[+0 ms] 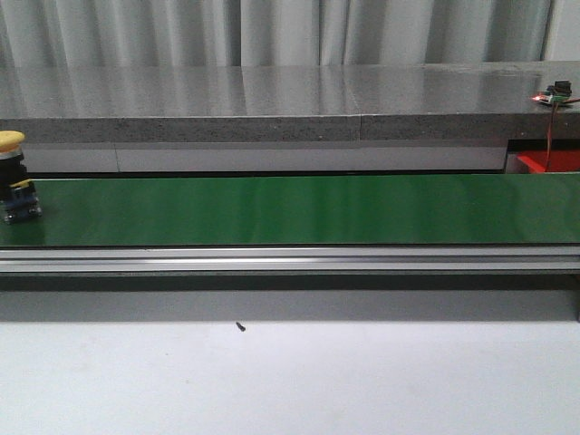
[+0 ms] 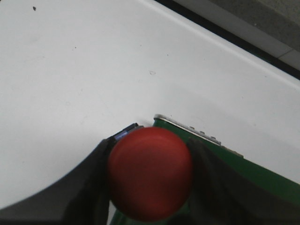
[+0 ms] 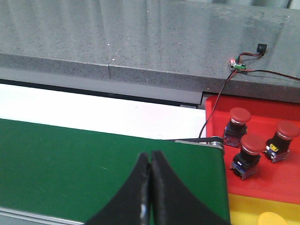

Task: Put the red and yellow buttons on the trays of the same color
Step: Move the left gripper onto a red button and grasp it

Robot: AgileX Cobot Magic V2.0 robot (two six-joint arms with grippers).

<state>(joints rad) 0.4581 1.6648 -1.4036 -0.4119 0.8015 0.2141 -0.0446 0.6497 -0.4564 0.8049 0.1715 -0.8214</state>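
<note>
A yellow button [image 1: 11, 172] with a black and blue base stands on the green belt [image 1: 299, 210] at the far left of the front view. In the left wrist view my left gripper [image 2: 149, 161] is shut on a red button [image 2: 150, 172], held over the belt's end [image 2: 225, 161] beside the white table. In the right wrist view my right gripper [image 3: 150, 161] is shut and empty above the belt [image 3: 70, 164]. Three red buttons [image 3: 248, 150] stand in the red tray [image 3: 262, 183]. A yellow button's cap [image 3: 274, 219] shows in the yellow tray [image 3: 243, 208]. Neither gripper shows in the front view.
A grey stone ledge [image 1: 272, 104] runs behind the belt, with a small circuit board and wires [image 1: 557, 95] at its right end. An aluminium rail [image 1: 290, 258] edges the belt's front. The white table [image 1: 290, 381] lies in front, with a small dark speck [image 1: 241, 326].
</note>
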